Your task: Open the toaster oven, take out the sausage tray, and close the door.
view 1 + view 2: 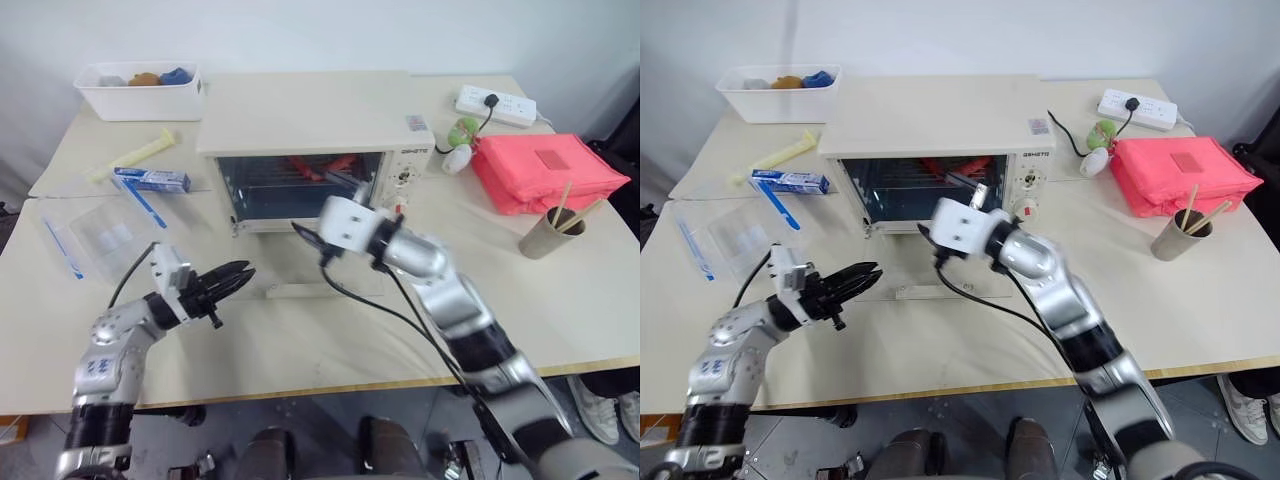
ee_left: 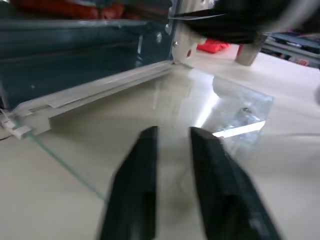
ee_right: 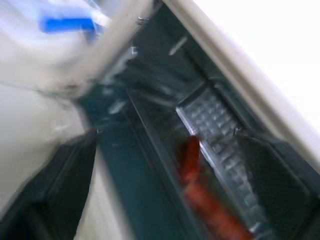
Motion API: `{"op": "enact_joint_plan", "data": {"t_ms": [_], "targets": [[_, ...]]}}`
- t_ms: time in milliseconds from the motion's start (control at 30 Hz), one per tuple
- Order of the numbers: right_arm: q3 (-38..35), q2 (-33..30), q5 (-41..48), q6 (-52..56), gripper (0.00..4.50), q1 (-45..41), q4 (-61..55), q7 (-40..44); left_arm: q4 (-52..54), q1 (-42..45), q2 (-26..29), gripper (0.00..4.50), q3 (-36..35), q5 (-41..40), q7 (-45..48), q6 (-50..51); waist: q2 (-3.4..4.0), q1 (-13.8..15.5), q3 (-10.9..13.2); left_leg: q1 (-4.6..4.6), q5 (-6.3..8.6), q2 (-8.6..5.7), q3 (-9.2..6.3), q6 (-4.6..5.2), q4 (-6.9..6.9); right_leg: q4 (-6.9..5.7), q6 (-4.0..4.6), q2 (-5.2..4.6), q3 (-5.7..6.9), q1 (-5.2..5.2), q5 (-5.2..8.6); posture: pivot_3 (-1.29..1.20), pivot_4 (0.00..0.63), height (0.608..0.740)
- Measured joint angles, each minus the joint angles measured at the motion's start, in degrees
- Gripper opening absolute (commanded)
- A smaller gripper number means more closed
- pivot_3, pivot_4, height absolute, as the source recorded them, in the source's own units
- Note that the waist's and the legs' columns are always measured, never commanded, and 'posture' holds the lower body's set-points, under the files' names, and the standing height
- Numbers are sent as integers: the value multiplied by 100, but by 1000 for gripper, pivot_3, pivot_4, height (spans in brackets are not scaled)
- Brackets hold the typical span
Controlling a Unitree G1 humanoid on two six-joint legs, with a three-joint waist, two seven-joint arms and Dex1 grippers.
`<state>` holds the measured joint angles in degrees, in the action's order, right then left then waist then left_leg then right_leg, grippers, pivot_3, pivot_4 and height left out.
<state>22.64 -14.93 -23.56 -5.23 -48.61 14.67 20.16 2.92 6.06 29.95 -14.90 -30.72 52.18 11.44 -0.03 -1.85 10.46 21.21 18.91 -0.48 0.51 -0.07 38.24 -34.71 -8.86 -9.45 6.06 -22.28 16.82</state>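
Observation:
The cream toaster oven (image 1: pixel 310 115) stands mid-table with its glass door (image 1: pixel 300 268) folded down flat onto the table, handle bar (image 1: pixel 295 291) nearest me. Inside, red sausages (image 1: pixel 325 165) lie on the sausage tray (image 3: pixel 215 125). My right gripper (image 1: pixel 335 214) hovers open just in front of the oven's mouth, pointing in at the tray, with nothing between its fingers (image 3: pixel 280 185). To the left of the lowered door, my left gripper (image 1: pixel 240 272) is low over the table. Its fingers (image 2: pixel 145 165) are parted by a narrow gap and hold nothing.
A white bin (image 1: pixel 140 90) sits at the back left. A blue box (image 1: pixel 152 178) and a clear plastic container (image 1: pixel 105 232) lie left of the oven. A red bag (image 1: pixel 545 170), a paper cup (image 1: pixel 550 235) and a power strip (image 1: pixel 495 103) are on the right.

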Motion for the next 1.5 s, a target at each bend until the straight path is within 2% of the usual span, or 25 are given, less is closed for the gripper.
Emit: {"op": "enact_joint_plan", "data": {"t_ms": [200,267,300,400,467,533,733,767,1133,1500], "targets": [[411,301,-997,21,4500,-805,1823,-1095,370,-395,7,3895,-266,-110,-204,35,0,-4,0,13,1,1,8,-2,0,-3,3,-1,1,-13,-1,0,150,740],[476,365,-1161,-4,4500,-1002,2185,-1269,387,-397,-25,3895,-277,-110,-263,18,0,-27,0,12,1,4,13,-2,1,-4,4,0,1,-16,0,0,150,740],[517,376,-1228,-30,4316,-1080,2323,-1342,391,-398,-43,3919,-277,-110,-280,6,0,-39,0,10,1,5,14,-3,1,-5,4,0,1,-16,0,0,150,740],[652,449,-1411,-138,3598,-1281,2738,-1541,404,-397,-92,3929,-276,-110,-333,-33,0,-91,0,10,0,7,14,-3,-2,-7,5,1,1,-18,0,0,150,740],[709,497,-1502,-210,2792,-1348,2944,-1626,407,-394,-104,3929,-274,-110,-349,-62,0,-131,0,10,0,7,13,-3,-4,-8,5,1,2,-19,0,0,150,740],[752,504,-1579,-239,2254,-1365,3103,-1703,407,-382,-105,3929,-271,-109,-359,-76,0,-147,0,10,0,7,14,-3,-5,-8,5,1,2,-19,0,0,150,740],[903,506,-1815,-494,185,-1403,3262,-1940,334,-173,-105,3929,-256,-110,-376,-110,0,-149,0,10,0,9,14,-4,-3,-7,5,2,2,-20,0,0,150,740],[956,496,-1876,-505,34,-1403,3267,-1938,325,-117,-104,3929,-256,-110,-376,-116,0,-152,0,10,0,9,15,-4,-3,-7,5,2,1,-20,0,0,150,740],[963,357,-2043,-821,34,-1411,3272,-2036,-702,1196,-63,3929,-152,-95,-188,-118,-2,-158,0,15,-1,10,17,-6,-6,-6,6,6,6,-24,-1,0,150,740],[963,156,-2040,-1090,34,-1318,2801,-1621,-1808,2403,-53,3929,90,60,188,-296,-4,-211,2,27,-1,9,25,-6,-11,-8,6,8,18,-34,-1,0,150,740]]}}
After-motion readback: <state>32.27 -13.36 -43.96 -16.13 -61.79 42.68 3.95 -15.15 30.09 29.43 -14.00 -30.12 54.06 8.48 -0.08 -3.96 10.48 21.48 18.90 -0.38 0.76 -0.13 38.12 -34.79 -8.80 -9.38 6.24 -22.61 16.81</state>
